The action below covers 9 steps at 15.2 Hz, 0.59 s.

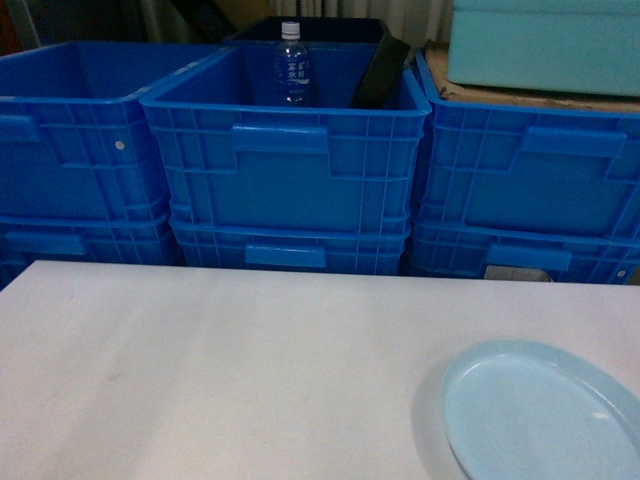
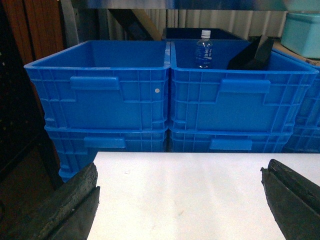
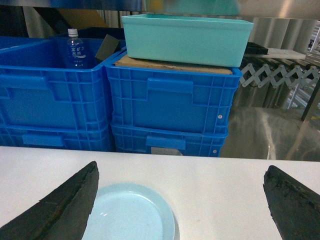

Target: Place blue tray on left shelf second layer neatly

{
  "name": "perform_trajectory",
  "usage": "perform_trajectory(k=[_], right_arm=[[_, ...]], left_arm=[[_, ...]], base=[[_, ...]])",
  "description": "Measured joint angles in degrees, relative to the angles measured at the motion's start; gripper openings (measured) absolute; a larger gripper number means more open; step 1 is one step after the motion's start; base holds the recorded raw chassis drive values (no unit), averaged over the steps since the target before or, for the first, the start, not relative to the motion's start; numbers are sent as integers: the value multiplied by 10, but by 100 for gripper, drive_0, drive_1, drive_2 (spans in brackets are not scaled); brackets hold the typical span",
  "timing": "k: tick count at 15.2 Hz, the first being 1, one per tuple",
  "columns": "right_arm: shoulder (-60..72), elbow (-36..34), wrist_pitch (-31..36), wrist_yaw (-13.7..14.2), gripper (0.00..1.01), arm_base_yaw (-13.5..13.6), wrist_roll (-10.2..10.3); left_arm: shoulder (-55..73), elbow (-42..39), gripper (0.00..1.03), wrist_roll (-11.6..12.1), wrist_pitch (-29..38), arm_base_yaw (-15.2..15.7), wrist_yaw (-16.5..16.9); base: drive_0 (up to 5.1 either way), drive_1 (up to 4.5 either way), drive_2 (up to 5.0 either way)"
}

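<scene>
- we see the blue tray point(image 1: 545, 415) as a pale light-blue round dish, shallow, with a low raised rim and a plain smooth face that catches a small glint of light.
- it lies flat on the white surface point(image 1: 250, 370) at about 4 o'clock in the head view, cut off by the frame's lower right corner.
- in the right wrist view the tray point(image 3: 131, 215) sits low and left of centre, beside the left finger of the right gripper point(image 3: 180, 210), whose jaws are spread wide and hold nothing.
- the left gripper point(image 2: 180, 205) hangs over bare surface, its jaws likewise released and apart.
- behind the surface at 12 o'clock stand stacked dark-blue crates point(image 1: 290, 170); one holds a water bottle point(image 1: 292, 65).
- a teal tub point(image 3: 186, 37) rests on cardboard atop the right-hand crates.
</scene>
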Motion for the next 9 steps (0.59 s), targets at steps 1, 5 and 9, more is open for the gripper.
perform_trajectory(k=[1, 5, 9], right_arm=[[0, 0, 0, 0, 98, 0, 0], [93, 0, 131, 4, 98, 26, 4], [295, 37, 297, -68, 98, -43, 0]], left_arm=[[0, 0, 98, 0, 0, 0, 0], [0, 0, 98, 0, 0, 0, 0], [0, 0, 98, 0, 0, 0, 0]], base=[[0, 0, 0], [0, 0, 0], [0, 0, 0]])
